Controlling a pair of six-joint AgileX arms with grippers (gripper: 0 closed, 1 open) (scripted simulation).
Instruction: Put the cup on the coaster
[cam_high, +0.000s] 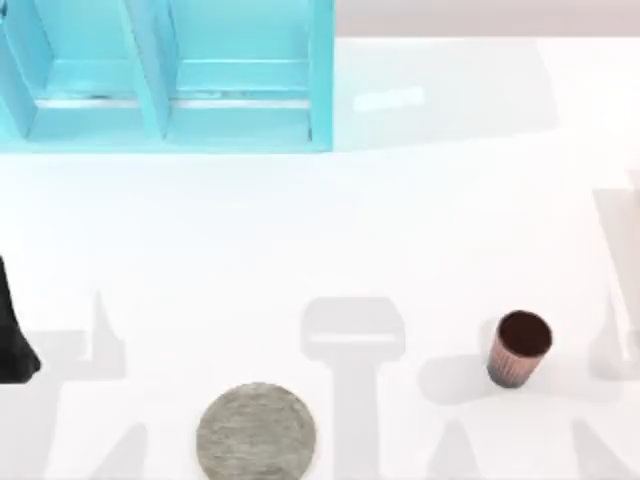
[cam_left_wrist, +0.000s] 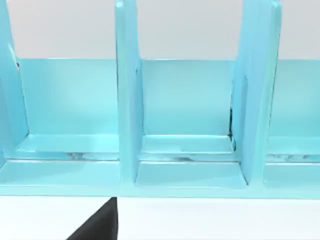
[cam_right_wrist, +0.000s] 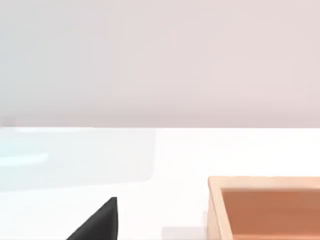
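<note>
**Cup stands apart from the coaster, both arms at the table's edges**

No brand, label or writing can be read on anything here.

From above, the cup (cam_high: 519, 348) stands upright on the white table (cam_high: 400, 220), toward the right side. The coaster (cam_high: 256, 432) lies flat near the front edge, left of the middle, well apart from the cup. A blue shelf rack (cam_high: 165, 75) with upright dividers fills the far left corner.

A dark part of the left arm (cam_high: 14, 330) shows at the table's left edge. The left wrist view faces the blue shelf rack (cam_left_wrist: 190, 125) head-on. The right wrist view takes in an orange-brown wooden box (cam_right_wrist: 265, 207) on the table.
</note>
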